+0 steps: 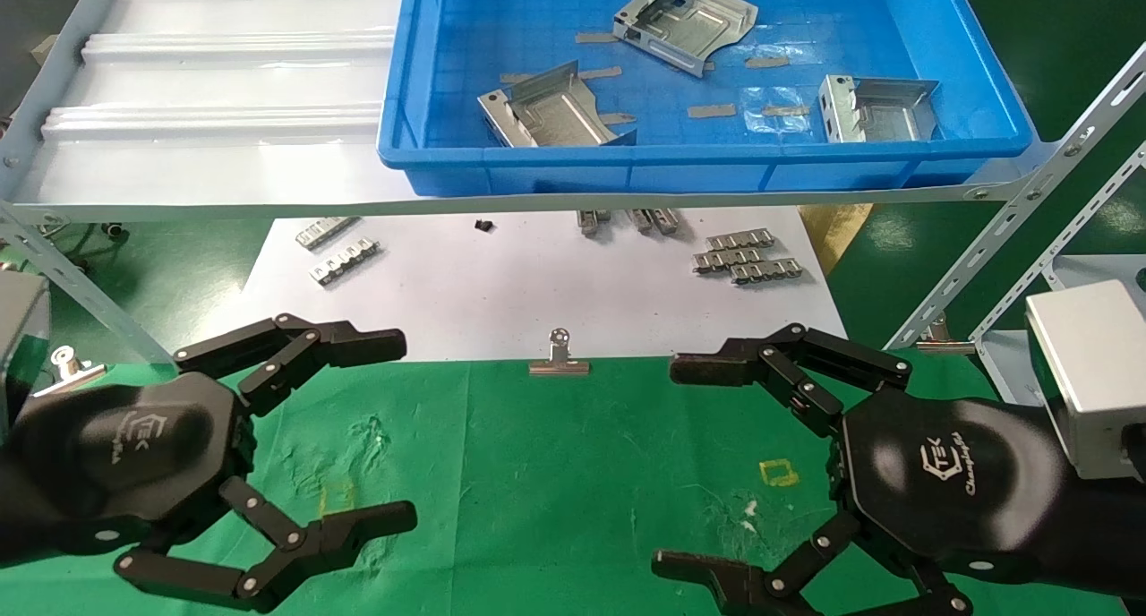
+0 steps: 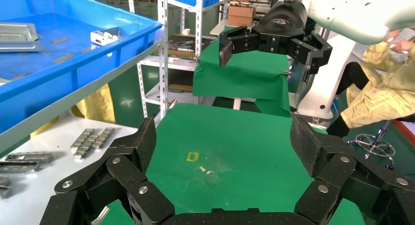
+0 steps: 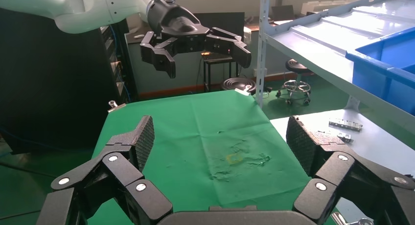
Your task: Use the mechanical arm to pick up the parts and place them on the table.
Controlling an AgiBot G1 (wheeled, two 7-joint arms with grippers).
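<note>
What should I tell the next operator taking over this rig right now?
Left hand: open, empty, hovering over the green table on the left side.
Right hand: open, empty, hovering over the table on the right side.
Parts: three brackets, all in the blue bin on the shelf: one at the back, one at the front left, one at the front right.
Done: nothing yet; no part is on the table.
Left: pick all three parts from the bin and set them on the green cloth.
</note>
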